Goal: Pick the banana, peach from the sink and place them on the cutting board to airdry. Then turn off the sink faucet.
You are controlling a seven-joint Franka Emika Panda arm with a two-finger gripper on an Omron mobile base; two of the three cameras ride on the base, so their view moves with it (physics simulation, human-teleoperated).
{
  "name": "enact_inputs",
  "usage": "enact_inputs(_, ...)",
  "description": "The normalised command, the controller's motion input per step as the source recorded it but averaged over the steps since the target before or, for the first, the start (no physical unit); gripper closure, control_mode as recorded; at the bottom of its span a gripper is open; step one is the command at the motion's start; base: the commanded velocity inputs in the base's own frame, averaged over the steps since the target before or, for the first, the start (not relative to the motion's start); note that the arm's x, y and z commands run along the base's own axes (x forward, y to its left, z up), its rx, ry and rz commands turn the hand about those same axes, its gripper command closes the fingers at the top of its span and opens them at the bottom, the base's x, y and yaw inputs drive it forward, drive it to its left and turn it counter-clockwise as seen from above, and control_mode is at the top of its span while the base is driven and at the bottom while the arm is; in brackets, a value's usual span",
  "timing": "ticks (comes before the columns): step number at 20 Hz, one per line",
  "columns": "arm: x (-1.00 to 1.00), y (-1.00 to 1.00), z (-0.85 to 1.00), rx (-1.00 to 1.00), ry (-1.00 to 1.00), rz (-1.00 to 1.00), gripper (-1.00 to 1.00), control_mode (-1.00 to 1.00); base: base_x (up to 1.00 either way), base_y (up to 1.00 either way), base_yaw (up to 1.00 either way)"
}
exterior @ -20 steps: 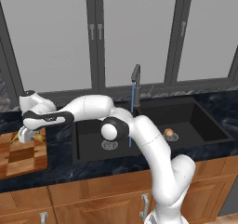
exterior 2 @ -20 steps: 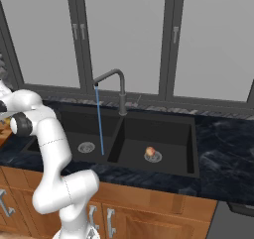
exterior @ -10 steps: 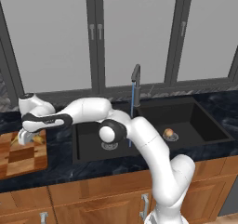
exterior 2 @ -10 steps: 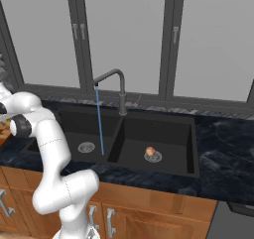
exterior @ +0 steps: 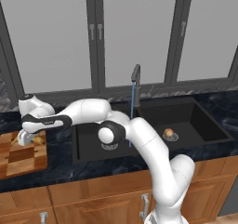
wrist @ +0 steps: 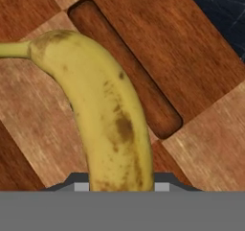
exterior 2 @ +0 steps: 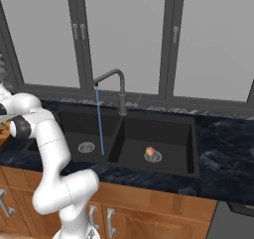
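Dark marbled stone makes up the worktop (exterior: 218,104), which runs wall to wall above wooden cabinets (exterior: 97,190) with slim metal handles. Behind it stands a row of tall grey window panels (exterior: 135,32) in dark frames, each with small vertical handles. No brand, label or writing can be read anywhere.

Set into the worktop is the black double sink (exterior: 186,114). Its faucet (exterior: 135,76) rises at the divider between the basins, and a thin blue stream (exterior: 131,114) falls from the spout into the left basin, so the water is on. A round silver drain (exterior 2: 86,147) sits in that basin's floor. The peach (exterior: 170,134) lies in the right basin, on or just beside the drain there; the right base view shows it too (exterior 2: 150,151).

At the left end of the worktop lies the checkered wooden board (exterior: 18,159), of light and dark blocks with a slot-shaped grip hole (wrist: 124,67) cut into it.

The white arm reaches far to its left, and the hand (exterior: 25,138) hangs over the board's far-right part. It is part-closed around the banana (wrist: 103,110), which the hand view shows running up from between the finger tips, its stem pointing to that picture's left, over the board and next to the grip hole. In the left base view the banana shows as a yellow bit beneath the hand, low over the wood; whether it touches the board I cannot tell.
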Motion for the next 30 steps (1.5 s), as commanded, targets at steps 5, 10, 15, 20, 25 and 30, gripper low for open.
enact_inputs(5,0.10,0.09,-0.07,0.00,0.00,0.00,1.00,-1.00,0.00,0.00,0.00)
enact_inputs(10,0.08,0.11,-0.15,0.00,0.00,0.00,1.00,-1.00,0.00,0.00,0.00)
enact_inputs(15,0.08,0.11,-0.17,0.00,0.00,0.00,-1.00,-1.00,0.00,0.00,0.00)
enact_inputs(20,0.00,0.00,0.00,0.00,0.00,0.00,-1.00,-1.00,0.00,0.00,0.00)
enact_inputs(25,-0.07,-0.03,0.06,0.00,0.00,0.00,-1.00,-1.00,0.00,0.00,0.00)
enact_inputs(30,-0.19,-0.21,0.11,0.00,0.00,0.00,-1.00,-1.00,0.00,0.00,0.00)
